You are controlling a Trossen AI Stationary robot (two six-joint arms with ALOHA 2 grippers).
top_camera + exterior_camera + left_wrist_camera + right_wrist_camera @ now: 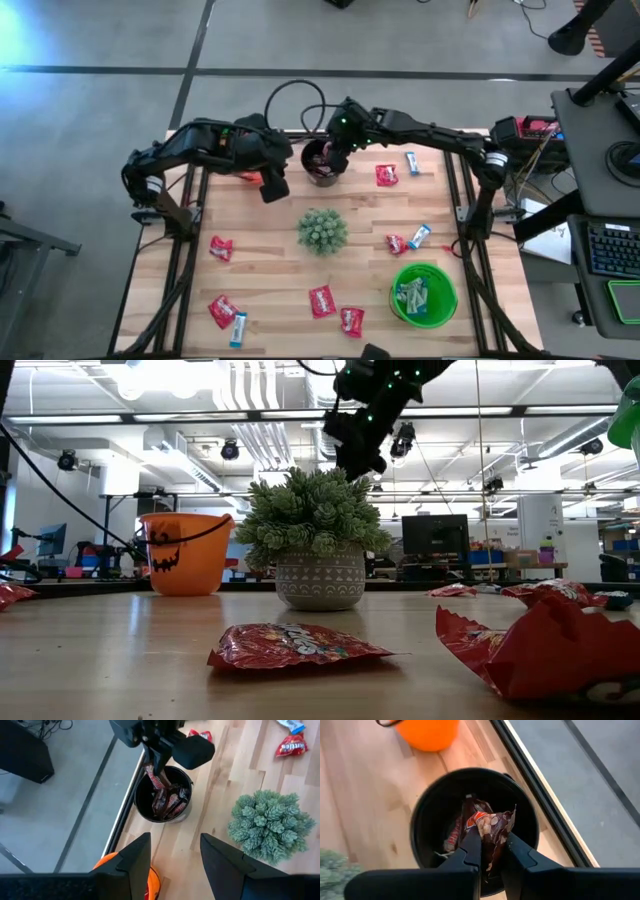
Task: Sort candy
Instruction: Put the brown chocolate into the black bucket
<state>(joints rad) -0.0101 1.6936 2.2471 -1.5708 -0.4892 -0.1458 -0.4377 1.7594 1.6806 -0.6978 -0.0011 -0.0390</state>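
My right gripper (492, 852) is shut on a dark brown candy (490, 827) over the mouth of the black bucket (322, 175) at the table's far edge. More brown candies (167, 802) lie inside that bucket. My left gripper (175, 855) hangs open just left of the black bucket, above the orange bucket (152, 882), with nothing between its fingers. Red candies (322, 300) and light blue candies (419, 236) lie flat and scattered on the table. The green bucket (445, 300) at the near right holds light blue candies. My right gripper pinches the brown candy's wrapper (491, 840) between its two fingers. The fingers slant down from the table's right side. The candy sticks out past the fingertips and hangs (154, 774) over the black bucket's opening; whether its lower end touches the candies inside, I cannot tell.
A spiky green plant ball in a pot (322, 231) stands mid-table, just nearer than the black bucket. The table's far edge and dark frame rail (540, 795) run right behind the black bucket. My two arms are close together over the far side of the table.
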